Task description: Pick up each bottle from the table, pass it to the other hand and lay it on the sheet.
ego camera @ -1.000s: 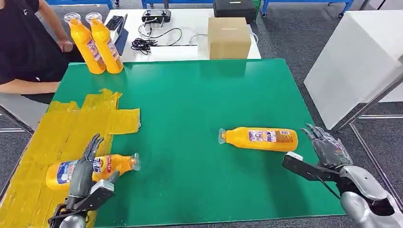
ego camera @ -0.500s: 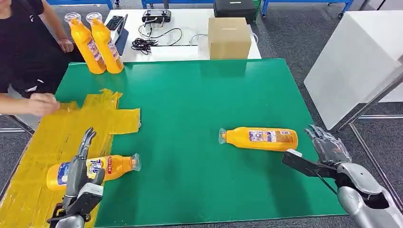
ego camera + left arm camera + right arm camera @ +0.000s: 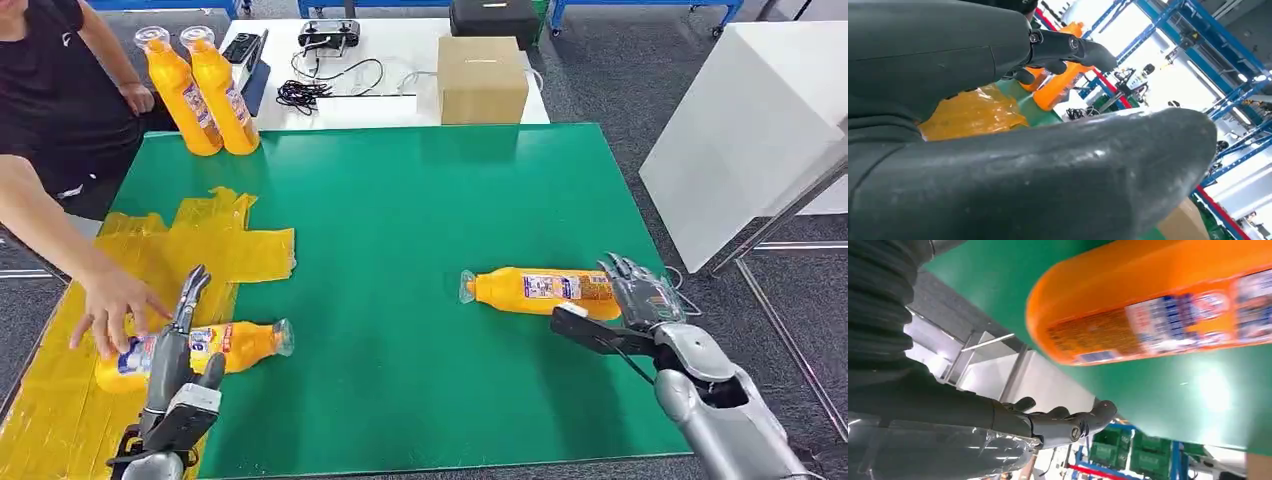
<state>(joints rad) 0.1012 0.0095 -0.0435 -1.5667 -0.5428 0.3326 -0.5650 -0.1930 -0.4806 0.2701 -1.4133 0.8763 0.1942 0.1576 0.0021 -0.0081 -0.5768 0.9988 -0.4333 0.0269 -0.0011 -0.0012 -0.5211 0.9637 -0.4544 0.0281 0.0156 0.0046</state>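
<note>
Right hand [image 3: 632, 296]: moved in beside the bottle [image 3: 545, 290], fingers apart, gripping nothing; your pickup was next.
Left hand [image 3: 172, 372]: fingers open, empty.

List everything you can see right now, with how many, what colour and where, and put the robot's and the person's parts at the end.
Lying bottle on sheet: one, orange, near left of table, cap pointing right.
Lying bottle on mat: one, orange, right of centre, cap pointing left.
Standing bottles: two, orange, far left corner, side by side.
Sheet: one, yellow, left side of table.
Table: one, green top.
Cardboard box: one, brown, on white table behind.
Cables: black, on white table.
Left hand: grey, fingers spread over the sheet bottle, holding nothing.
Right hand: grey, open at the mat bottle's base.
Person's hand: one, reaching onto the sheet bottle's base end.
</note>
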